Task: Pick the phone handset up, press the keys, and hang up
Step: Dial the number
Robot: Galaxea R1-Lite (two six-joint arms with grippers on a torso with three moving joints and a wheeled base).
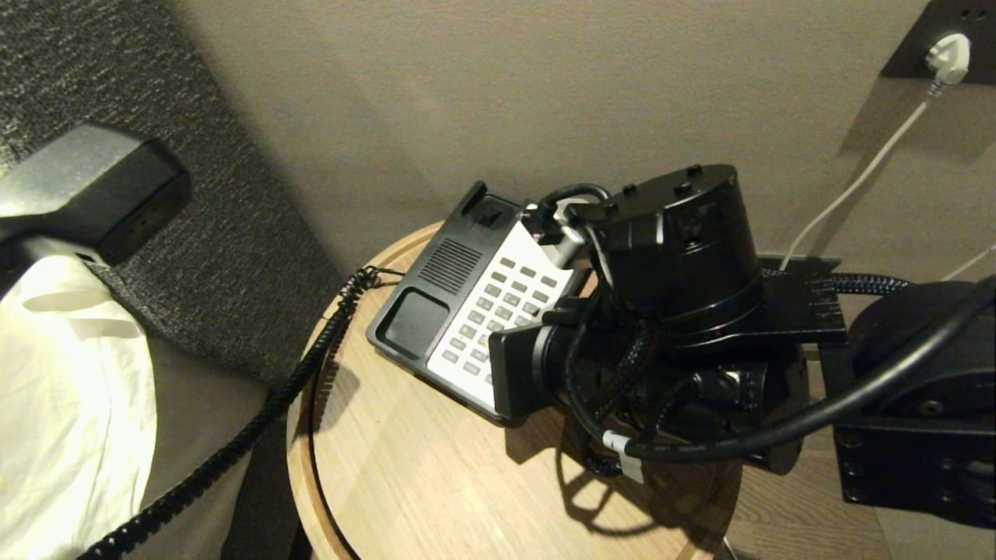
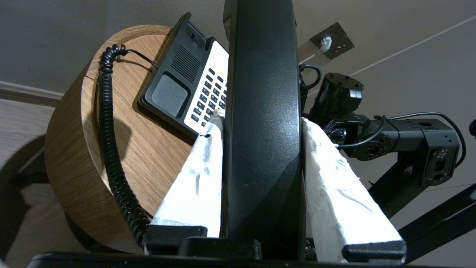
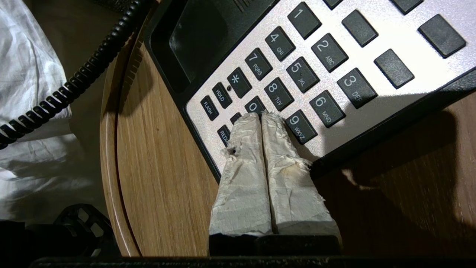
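Key-pressing step, with phone handset (image 2: 262, 111) lifted off the phone base (image 1: 436, 307).

Handset pinched in left gripper (image 2: 262, 126), away from table (image 1: 405, 482). Right gripper (image 3: 261, 116) pressed together, tips at "0" key (image 3: 253, 106). Next, probably: press down gently, then replace handset.

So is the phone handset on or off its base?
Off: the left gripper holds the phone handset aloft, and the phone base cradle sits empty.

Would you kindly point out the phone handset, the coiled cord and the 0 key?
phone handset (image 2: 262, 111): left wrist view, mid shaft.
coiled cord (image 1: 311, 358): head view, stretch beside the table edge.
0 key (image 3: 253, 106): right wrist view, key face.
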